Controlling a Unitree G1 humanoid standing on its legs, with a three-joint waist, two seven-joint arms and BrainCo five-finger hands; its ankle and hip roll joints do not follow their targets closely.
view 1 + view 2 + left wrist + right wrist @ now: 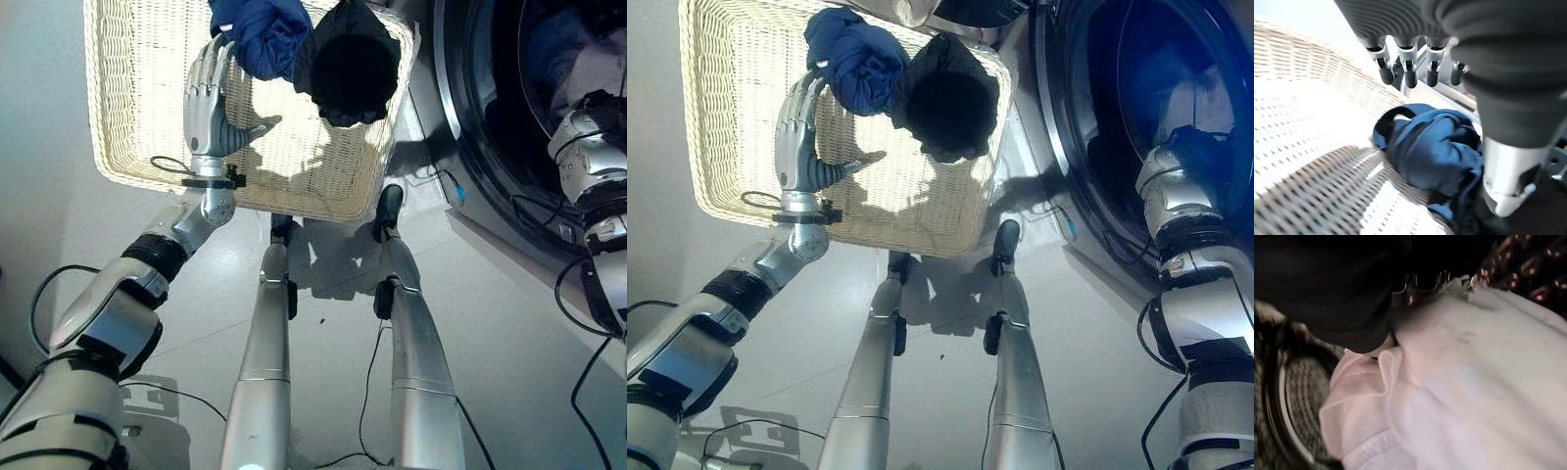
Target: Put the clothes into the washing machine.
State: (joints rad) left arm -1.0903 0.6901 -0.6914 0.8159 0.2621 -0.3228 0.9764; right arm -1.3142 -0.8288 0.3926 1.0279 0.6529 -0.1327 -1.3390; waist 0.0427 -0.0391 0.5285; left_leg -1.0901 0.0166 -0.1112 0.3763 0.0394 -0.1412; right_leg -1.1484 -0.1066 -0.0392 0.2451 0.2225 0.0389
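**Left hand at the blue garment**

My left hand's fingers (1410, 73) hang straight and spread just short of the blue garment (1435, 147), which lies beyond them at the basket's (147, 98) far edge beside a black one (348, 64). My right hand's fingers I cannot tell; its arm reaches into the washing machine (1097, 117), with white cloth (1474, 382).

blue garment (263, 34), black garment (348, 64) bunched in basket (147, 98); white garment (1474, 382) in drum.

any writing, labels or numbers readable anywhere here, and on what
None can be read.
Wicker basket: bare weave, no label.
Blue garment and black garment: no print or tag visible.
Washing machine: no legible markings on its front.
White cloth in the drum: no lettering.
Left hand: no marking.
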